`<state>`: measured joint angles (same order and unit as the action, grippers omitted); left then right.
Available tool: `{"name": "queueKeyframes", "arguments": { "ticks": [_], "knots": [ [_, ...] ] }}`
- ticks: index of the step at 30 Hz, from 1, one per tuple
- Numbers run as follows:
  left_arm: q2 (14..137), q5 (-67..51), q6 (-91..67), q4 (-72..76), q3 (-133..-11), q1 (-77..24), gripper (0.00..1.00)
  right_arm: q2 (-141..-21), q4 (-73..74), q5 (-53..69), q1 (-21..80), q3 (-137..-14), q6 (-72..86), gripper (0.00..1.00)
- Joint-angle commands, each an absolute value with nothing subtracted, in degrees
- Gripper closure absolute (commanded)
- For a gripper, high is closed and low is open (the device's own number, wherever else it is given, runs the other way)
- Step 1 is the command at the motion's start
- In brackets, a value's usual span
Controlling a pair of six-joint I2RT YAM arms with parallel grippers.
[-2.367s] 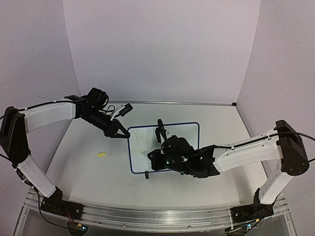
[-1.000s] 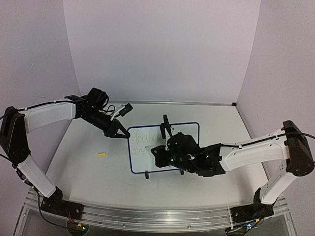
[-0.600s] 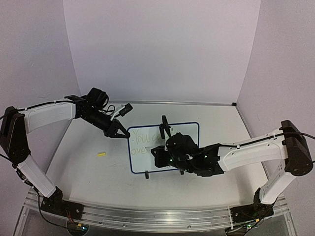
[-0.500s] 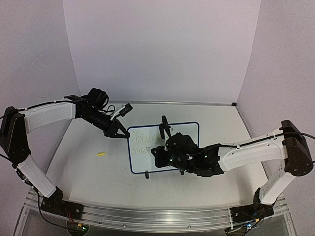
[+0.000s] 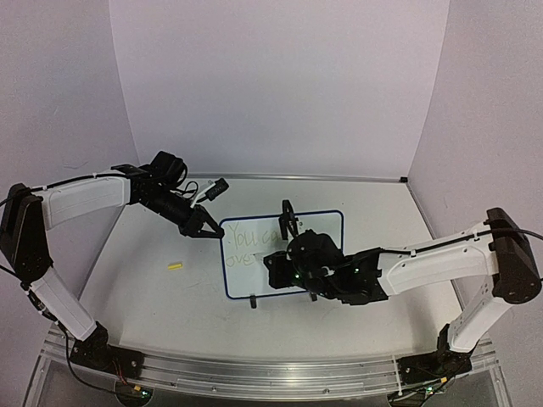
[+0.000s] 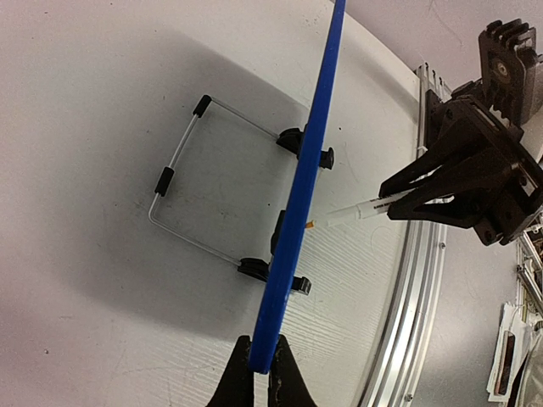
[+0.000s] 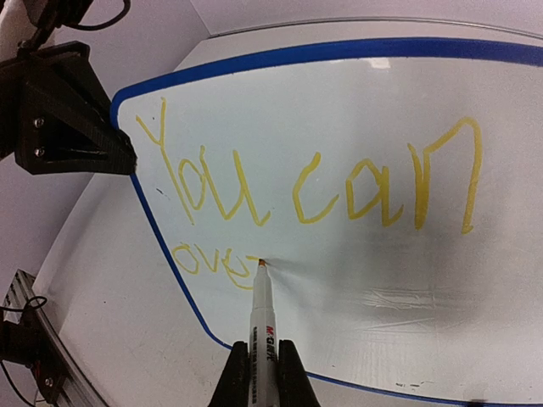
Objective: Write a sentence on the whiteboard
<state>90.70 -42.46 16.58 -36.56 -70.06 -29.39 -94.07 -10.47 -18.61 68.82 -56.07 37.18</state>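
The glossy, blue-framed whiteboard (image 7: 339,127) bears the sentence (image 7: 305,186) in yellow: "You can", with "ove" at its 7 o'clock. The right pincer (image 7: 259,373) pinches a marker (image 7: 261,314) whose tip touches the board. The left pincer (image 6: 257,360) pinches the 10 o'clock corner.

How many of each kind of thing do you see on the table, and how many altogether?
Robot arms: 2
Whiteboard: 1
Marker: 1
Small yellow piece: 1
Total: 5
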Motion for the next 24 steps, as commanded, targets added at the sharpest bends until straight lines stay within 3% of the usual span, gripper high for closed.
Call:
{"name": "queueKeyframes", "arguments": {
  "ticks": [1,24],
  "knots": [
    [91.0,-37.3,18.0,-38.5,-70.7,-29.5,1.0,-92.9,-8.3,-21.2,68.2,-55.2,38.4,1.0],
    [91.2,-37.4,18.0,-38.4,-70.7,-29.5,1.0,-93.5,-10.1,-19.0,68.4,-55.3,39.5,1.0]
  ]
}}
